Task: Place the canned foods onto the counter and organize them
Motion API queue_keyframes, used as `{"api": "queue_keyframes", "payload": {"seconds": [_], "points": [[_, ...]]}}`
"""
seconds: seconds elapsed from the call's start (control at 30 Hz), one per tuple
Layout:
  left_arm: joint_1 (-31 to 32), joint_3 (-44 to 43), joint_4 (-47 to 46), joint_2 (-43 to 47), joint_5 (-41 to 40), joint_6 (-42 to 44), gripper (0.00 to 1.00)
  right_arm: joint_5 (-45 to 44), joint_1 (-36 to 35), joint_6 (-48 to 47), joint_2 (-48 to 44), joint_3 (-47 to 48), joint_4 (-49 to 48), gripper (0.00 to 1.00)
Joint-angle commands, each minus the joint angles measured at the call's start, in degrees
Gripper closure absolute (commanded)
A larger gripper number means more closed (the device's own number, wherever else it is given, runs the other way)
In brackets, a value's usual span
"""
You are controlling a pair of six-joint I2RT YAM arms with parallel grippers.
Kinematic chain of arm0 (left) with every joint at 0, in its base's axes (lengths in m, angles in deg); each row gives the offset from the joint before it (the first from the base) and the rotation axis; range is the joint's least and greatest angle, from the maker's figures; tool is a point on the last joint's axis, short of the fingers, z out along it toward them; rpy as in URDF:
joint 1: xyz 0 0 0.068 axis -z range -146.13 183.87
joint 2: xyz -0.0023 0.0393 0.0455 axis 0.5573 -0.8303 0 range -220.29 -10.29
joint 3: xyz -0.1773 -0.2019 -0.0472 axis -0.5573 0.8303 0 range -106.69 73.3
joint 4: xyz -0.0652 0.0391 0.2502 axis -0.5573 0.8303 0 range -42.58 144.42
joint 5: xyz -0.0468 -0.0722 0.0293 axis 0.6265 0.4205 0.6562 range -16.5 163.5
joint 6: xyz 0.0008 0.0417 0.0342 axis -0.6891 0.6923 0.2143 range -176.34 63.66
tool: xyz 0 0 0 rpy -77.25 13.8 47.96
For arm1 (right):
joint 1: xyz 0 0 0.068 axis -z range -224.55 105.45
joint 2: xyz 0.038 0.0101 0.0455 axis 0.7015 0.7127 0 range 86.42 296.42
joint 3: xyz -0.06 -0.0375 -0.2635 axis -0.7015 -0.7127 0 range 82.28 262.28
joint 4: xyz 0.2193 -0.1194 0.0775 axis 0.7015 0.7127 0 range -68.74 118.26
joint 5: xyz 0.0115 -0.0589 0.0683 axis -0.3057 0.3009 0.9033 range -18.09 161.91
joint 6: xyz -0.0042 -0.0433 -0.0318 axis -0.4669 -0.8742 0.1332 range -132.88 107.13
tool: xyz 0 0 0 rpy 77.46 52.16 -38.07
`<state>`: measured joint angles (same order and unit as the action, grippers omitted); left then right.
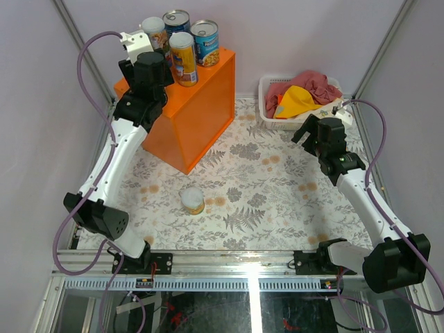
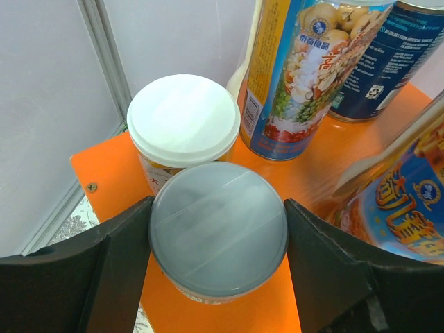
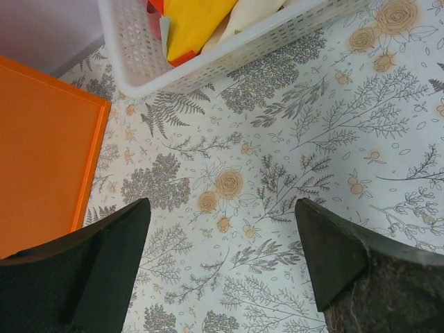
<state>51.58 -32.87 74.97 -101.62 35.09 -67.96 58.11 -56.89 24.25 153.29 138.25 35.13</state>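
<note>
The orange counter (image 1: 194, 111) stands at the back left with several cans on its top: a white-topped one (image 1: 152, 28), two blue ones (image 1: 176, 19) (image 1: 205, 41) and a tall yellow one (image 1: 183, 59). My left gripper (image 1: 149, 73) is over the counter top. In the left wrist view it (image 2: 218, 232) is shut on a short grey-lidded can (image 2: 218, 208) resting on the counter (image 2: 111, 180), next to the white-topped can (image 2: 184, 121) and a tall colourful can (image 2: 298, 76). One short can (image 1: 192, 201) stands on the table. My right gripper (image 1: 312, 135) is open and empty.
A white basket (image 1: 267, 104) of red and yellow cloths sits at the back right, also in the right wrist view (image 3: 229, 48). The right gripper (image 3: 222, 236) hovers over the flowered tablecloth (image 3: 312, 139), with the counter's side (image 3: 41, 152) to its left.
</note>
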Motion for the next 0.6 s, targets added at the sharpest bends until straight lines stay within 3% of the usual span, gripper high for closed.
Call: {"api": "queue_keyframes", "payload": {"seconds": [0.0,0.4,0.57], "points": [[-1.2,0.1,-4.3,-1.1,0.9,1.6,0.46,0.7,-0.2,0.3,-1.3,0.4,-1.8,0.08],[-1.5,-1.8,-3.8,-3.2,2.4,1.2,0.46,0.6,-0.2,0.1,-0.3,1.0,-1.9,0.08],[-1.5,-1.3,-2.9,-3.0,3.7,0.5,0.35,0.7,-0.1,0.0,0.2,1.3,-2.0,0.08]]}}
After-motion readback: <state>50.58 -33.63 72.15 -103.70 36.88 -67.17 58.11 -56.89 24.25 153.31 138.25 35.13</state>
